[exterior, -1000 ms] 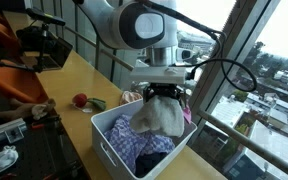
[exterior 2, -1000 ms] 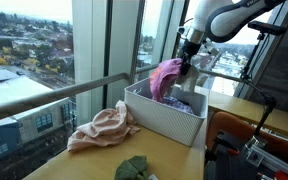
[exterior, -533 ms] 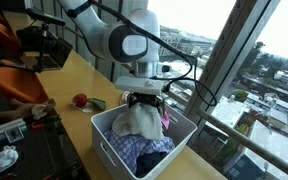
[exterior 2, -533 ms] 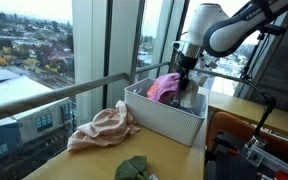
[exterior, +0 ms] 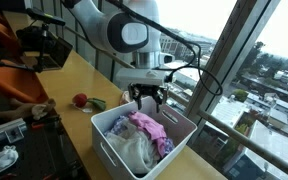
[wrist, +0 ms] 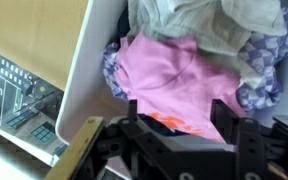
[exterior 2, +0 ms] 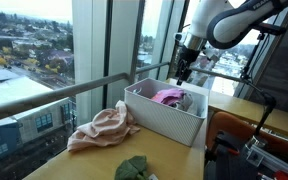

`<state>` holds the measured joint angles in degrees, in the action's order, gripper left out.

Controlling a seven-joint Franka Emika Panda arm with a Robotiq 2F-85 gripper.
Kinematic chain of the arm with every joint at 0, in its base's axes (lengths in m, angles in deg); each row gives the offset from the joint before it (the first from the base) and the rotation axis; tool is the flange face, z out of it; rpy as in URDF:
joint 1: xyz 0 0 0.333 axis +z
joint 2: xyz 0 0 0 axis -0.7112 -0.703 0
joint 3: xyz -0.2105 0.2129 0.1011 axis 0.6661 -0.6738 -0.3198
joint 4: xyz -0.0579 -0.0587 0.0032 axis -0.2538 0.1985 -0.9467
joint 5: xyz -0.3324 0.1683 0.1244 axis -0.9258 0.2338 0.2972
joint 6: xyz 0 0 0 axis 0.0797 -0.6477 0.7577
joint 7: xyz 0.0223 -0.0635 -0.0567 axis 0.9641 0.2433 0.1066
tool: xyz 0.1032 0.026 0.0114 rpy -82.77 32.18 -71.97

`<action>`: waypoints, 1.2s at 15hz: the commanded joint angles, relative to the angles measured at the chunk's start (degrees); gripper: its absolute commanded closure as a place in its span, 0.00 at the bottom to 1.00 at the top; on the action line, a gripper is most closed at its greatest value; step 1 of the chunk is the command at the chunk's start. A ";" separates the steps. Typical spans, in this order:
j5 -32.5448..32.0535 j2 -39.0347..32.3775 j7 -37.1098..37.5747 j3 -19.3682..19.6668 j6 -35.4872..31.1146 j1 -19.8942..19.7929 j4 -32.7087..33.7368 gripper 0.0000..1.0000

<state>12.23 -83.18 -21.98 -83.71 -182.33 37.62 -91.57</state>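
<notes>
My gripper [exterior: 147, 100] hangs open just above a white basket [exterior: 106, 148], also seen from the side [exterior 2: 164, 116]. A pink garment [exterior: 150, 127] lies loose on top of the clothes in the basket, right under the fingers. In the wrist view the pink garment [wrist: 179, 72] with orange print spreads below the gripper [wrist: 179, 112]; the two black fingers stand apart with nothing between them. A pale grey cloth [wrist: 204, 20] and a purple checked cloth [wrist: 271, 58] lie around it. In an exterior view the gripper [exterior 2: 184, 73] is clear above the pink garment [exterior 2: 169, 96].
A peach cloth [exterior 2: 99, 128] lies on the wooden table beside the basket, and a green crumpled item [exterior 2: 134, 168] sits nearer the front. A red flower-like object [exterior: 80, 100] lies beside the basket. Window glass and a rail run close alongside. Cameras and cables stand at the table's end.
The gripper lowered the pink garment into the basket and opened; the garment now lies loose on the pile.
</notes>
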 commanded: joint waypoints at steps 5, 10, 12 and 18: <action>4.01 6.70 -2.84 -5.83 -0.51 5.40 -1.07 0.00; 2.82 2.55 -1.99 -10.60 -1.24 11.35 0.84 0.00; 1.69 -0.06 -1.85 -12.10 -0.96 13.38 2.74 0.00; -1.01 -10.83 -7.39 -13.95 0.51 15.52 13.03 0.00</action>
<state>12.57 -88.07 -25.13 -97.26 -182.73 53.61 -85.32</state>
